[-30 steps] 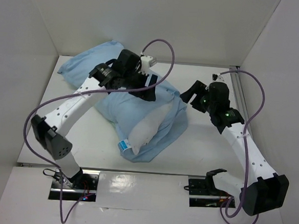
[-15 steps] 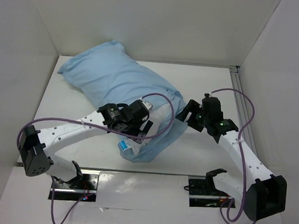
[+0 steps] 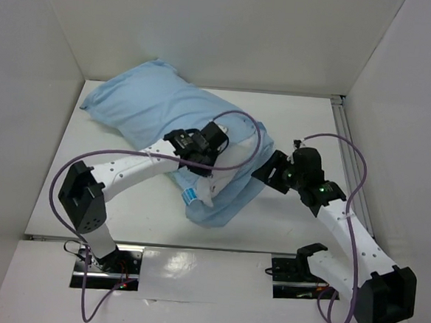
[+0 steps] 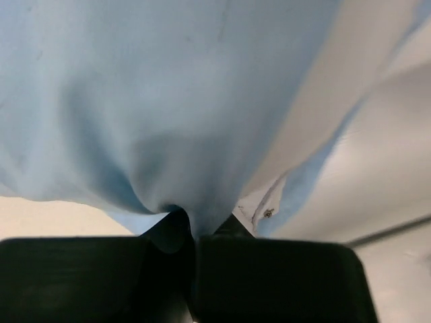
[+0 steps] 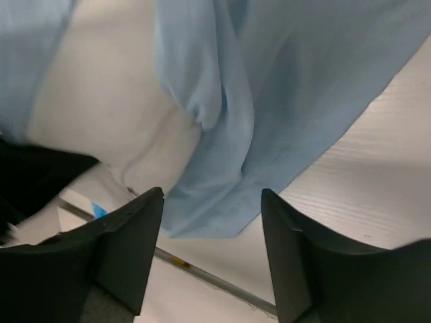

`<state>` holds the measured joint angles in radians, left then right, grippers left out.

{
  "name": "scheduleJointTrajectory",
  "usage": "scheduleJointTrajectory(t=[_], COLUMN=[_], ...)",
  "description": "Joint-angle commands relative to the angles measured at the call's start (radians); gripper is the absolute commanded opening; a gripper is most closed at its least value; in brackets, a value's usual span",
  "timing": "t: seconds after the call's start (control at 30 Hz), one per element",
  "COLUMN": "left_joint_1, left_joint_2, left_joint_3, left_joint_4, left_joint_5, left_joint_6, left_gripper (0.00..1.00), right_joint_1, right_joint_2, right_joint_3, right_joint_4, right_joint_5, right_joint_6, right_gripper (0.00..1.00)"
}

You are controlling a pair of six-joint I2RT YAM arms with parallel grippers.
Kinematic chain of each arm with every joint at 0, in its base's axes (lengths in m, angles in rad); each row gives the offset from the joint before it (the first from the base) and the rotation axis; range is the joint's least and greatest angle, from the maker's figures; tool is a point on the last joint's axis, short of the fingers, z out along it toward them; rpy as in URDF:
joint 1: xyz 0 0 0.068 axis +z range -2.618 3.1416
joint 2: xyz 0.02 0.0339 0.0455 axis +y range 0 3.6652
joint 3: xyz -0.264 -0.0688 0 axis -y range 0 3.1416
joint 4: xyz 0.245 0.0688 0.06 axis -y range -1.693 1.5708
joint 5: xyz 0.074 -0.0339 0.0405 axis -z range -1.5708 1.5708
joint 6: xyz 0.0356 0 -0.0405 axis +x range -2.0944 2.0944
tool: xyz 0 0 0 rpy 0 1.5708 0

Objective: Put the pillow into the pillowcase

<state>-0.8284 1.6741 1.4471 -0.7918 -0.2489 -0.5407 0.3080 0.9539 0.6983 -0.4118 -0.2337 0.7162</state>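
Observation:
The pale blue pillowcase (image 3: 156,109) lies slantwise from the far left toward the middle of the table, plump with the pillow inside. The white pillow (image 3: 202,190) pokes out of its near end, its blue label (image 3: 191,197) showing. My left gripper (image 3: 209,167) sits on that end, shut on a pinch of pillowcase cloth (image 4: 195,225); beside the pinch the pillow's white seam (image 4: 259,205) shows. My right gripper (image 3: 268,172) hovers open just right of the pillowcase's edge. In the right wrist view its fingers (image 5: 131,249) frame the pillowcase hem (image 5: 222,202), apart from it, with the pillow (image 5: 114,114) to the left.
White walls close in the table (image 3: 307,123) on the left, back and right. A metal rail (image 3: 343,133) runs along the right edge. Both arms' cables loop above the table near the pillow.
My left arm came down to the pillow's near end and shut on the pillowcase cloth. My right gripper moved nearer and left toward the pillowcase edge, its jaws a little narrower.

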Motion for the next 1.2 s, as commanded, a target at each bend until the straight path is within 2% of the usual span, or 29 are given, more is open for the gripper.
scheduleJointTrajectory(t=[0.0, 0.2, 0.27, 0.3, 0.47, 0.63, 0.77, 0.87, 0.97, 1.03, 1.1, 1.17], left_joint_1=[0.106, 0.222, 0.242, 0.258, 0.288, 0.299, 0.308, 0.318, 0.327, 0.336, 0.336, 0.336], left_joint_2=[-0.057, -0.045, -0.031, -0.018, 0.019, 0.039, 0.039, 0.039, 0.039, 0.039, 0.039, 0.039], left_joint_3=[0.145, 0.260, 0.283, 0.283, 0.328, 0.346, 0.346, 0.346, 0.346, 0.346, 0.337, 0.337], left_joint_4=[0.089, 0.080, 0.080, 0.080, 0.089, 0.089, 0.089, 0.098, 0.098, 0.098, 0.098, 0.098], left_joint_5=[0.202, 0.401, 0.457, 0.471, 0.534, 0.571, 0.582, 0.609, 0.609, 0.609, 0.619, 0.628], left_joint_6=[0.053, 0.071, 0.071, 0.062, 0.053, 0.053, 0.053, 0.053, 0.053, 0.053, 0.053, 0.053], left_gripper=[0.00, 0.00, 0.00, 0.00, 0.00, 0.00, 0.00, 0.00, 0.00, 0.00, 0.00, 0.00], right_joint_1=[0.031, 0.040, 0.051, 0.051, 0.080, 0.103, 0.112, 0.163, 0.177, 0.224, 0.264, 0.293], right_joint_2=[-0.046, 0.011, 0.090, 0.121, 0.301, 0.370, 0.402, 0.431, 0.464, 0.444, 0.416, 0.378], right_joint_3=[-0.032, -0.043, -0.014, 0.006, 0.102, 0.164, 0.187, 0.225, 0.296, 0.319, 0.328, 0.337], right_joint_4=[0.149, 0.375, 0.455, 0.455, 0.524, 0.498, 0.498, 0.447, 0.319, 0.254, 0.229, 0.179], right_joint_5=[-0.040, 0.023, 0.048, 0.063, 0.108, 0.197, 0.185, 0.270, 0.376, 0.465, 0.513, 0.589], right_joint_6=[0.055, 0.147, 0.157, 0.157, 0.157, 0.138, 0.129, 0.129, 0.129, 0.129, 0.129, 0.129], right_gripper=[0.61, 0.51, 0.54, 0.61, 0.63, 0.64, 0.63, 0.57, 0.43, 0.43, 0.64, 0.73])
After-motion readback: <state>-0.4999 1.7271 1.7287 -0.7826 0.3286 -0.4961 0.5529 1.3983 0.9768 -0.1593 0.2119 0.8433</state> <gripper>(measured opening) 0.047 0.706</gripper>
